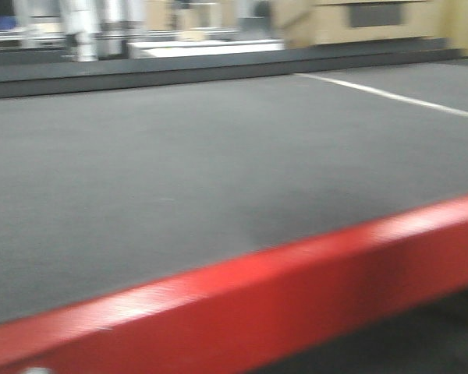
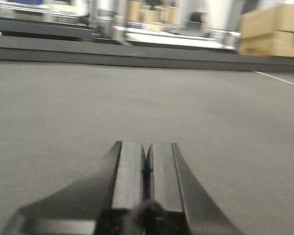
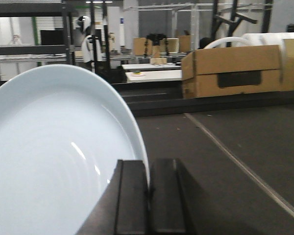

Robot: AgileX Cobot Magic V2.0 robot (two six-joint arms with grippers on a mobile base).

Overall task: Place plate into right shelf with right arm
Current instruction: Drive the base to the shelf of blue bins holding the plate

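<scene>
Nearest to me, my right gripper (image 3: 148, 169) has its jaws pinched narrow on the rim of the plate (image 3: 54, 156). The plate stands nearly on edge and fills the left of my wrist view, white face toward the camera, pale blue at the rim. It is carried in the air and touches no surface that I can see.

My left gripper (image 2: 147, 154) hangs low over the table (image 1: 218, 179) with its pads pressed together and nothing between them.

The right shelf is in none of my views, so I judge this to be the carry: the plate is in hand and not yet placed. To do it well I want:
- a firm pinch, since I hold only a thin bite of the rim and a jolt could let the plate pivot;
- a slow swing to the right until the steel comes into view;
- the plate tipped flat before it crosses the front lip, and my jaws spread only once it rests.

The count so far: one plate, two grippers, one table with its red front edge (image 1: 296, 288).

Further out there is one white line (image 3: 235, 161) across the dark top, then one large cardboard box (image 3: 230, 71) past the far edge. Beyond that the benches are too blurred to count.
</scene>
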